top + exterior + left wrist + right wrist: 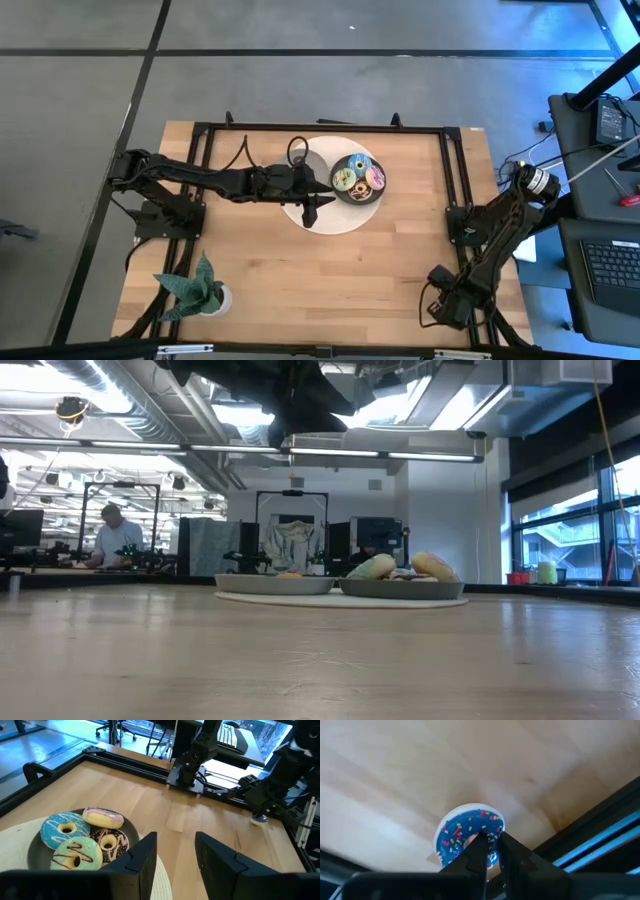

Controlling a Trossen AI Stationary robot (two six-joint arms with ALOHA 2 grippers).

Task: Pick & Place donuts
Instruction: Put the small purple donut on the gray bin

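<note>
A dark grey plate [35, 847] on a round white mat [335, 215] carries several donuts: blue [60, 830], pink [103, 816], brown [111, 842] and mint green [75, 854]. My left gripper [175, 852] hovers open above the mat's near side, just beside that plate [358, 178]. My right gripper [490, 840] is at the table's near right corner [440, 305], shut on a blue sprinkled donut [465, 832]. The high view hides this donut under the arm. My right gripper pinches the blue sprinkled donut's ring [492, 832] between its two fingers, one fingertip [479, 842] at the hole and the other at the outer rim. The fingers come from above, pointing down. Whether the donut rests on the table or hangs clear I cannot tell.
A second grey plate [275, 584] sits on the mat left of the donut plate [400, 588]. A black frame rail [600, 835] runs close to the held donut. A potted plant [195, 290] stands at the near left corner. A person [115, 540] works far behind the table.
</note>
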